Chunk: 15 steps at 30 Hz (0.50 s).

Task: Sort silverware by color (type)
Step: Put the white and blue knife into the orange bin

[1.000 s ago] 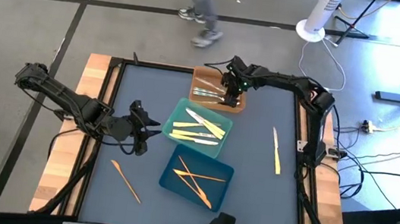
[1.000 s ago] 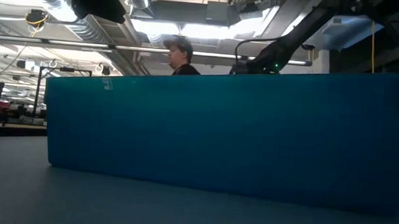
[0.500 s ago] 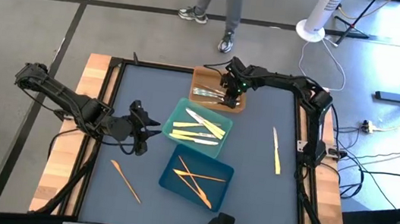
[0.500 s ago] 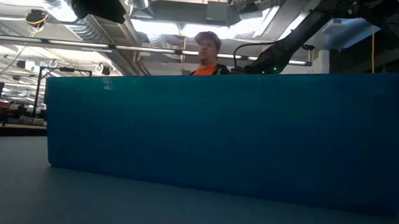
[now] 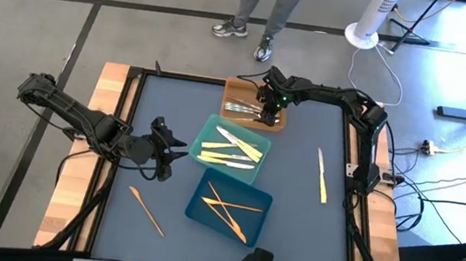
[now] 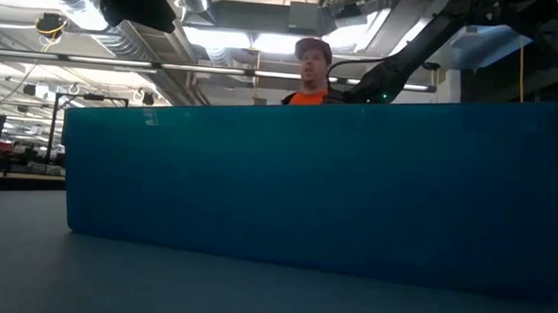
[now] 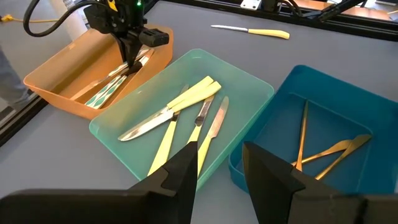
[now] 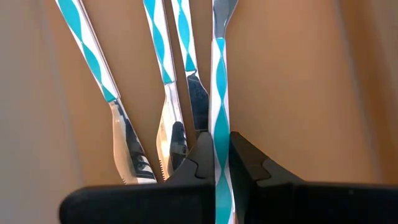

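My right gripper (image 5: 268, 117) reaches down into the orange tray (image 5: 239, 91) at the table's far side, shut on a silver utensil with a teal-striped handle (image 8: 219, 74). Several like utensils (image 8: 168, 93) lie beside it on the tray floor. The teal tray (image 5: 212, 128) holds pale yellow and silver pieces (image 5: 230, 151). The blue tray (image 5: 197, 206) holds orange-tan ones (image 5: 228, 208). My left gripper (image 7: 217, 168) hovers open at the teal tray's left side, touching nothing. My right gripper pinches the striped handle (image 8: 220, 163) between its two fingertips, which lie one on each side of it. The fingers come steeply from above and run along the utensil. Its far end points to the tray floor; whether it rests there or is lifted, I cannot tell.
A pale yellow knife (image 5: 322, 175) lies on the mat at the right, and an orange-tan utensil (image 5: 146, 209) at the near left. The blue tray's wall (image 6: 306, 186) fills the low view. A person (image 5: 266, 10) stands beyond the far edge.
Both arms have kept still. The person beyond the table's far edge has walked toward the right.
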Available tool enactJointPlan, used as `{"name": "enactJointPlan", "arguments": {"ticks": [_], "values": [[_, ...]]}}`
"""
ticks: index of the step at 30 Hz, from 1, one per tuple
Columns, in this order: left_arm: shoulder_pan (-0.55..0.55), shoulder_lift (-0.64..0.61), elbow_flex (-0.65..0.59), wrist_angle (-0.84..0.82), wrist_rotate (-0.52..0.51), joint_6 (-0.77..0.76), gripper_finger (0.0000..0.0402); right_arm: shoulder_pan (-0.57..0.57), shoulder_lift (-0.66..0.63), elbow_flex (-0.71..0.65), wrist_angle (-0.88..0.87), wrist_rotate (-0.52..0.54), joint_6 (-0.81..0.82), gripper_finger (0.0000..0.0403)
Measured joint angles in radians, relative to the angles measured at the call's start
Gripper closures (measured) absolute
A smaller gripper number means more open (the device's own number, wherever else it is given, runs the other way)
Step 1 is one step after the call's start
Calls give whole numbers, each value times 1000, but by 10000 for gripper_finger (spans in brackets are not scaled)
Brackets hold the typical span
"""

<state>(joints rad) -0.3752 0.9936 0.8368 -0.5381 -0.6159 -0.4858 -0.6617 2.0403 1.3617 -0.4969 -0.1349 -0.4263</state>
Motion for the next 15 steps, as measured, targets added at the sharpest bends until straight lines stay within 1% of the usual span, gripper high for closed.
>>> {"name": "enactJointPlan", "arguments": {"ticks": [4, 6, 12, 15], "values": [[0, 0, 0, 0, 0, 0, 281, 0, 0, 0, 0, 0, 0, 394], [0, 0, 0, 0, 0, 0, 281, 0, 0, 0, 0, 0, 0, 386], [0, 0, 0, 0, 0, 0, 281, 0, 1, 0, 1, 0, 0, 331], [0, 0, 0, 0, 0, 0, 281, 0, 1, 0, 2, 0, 0, 310]]}}
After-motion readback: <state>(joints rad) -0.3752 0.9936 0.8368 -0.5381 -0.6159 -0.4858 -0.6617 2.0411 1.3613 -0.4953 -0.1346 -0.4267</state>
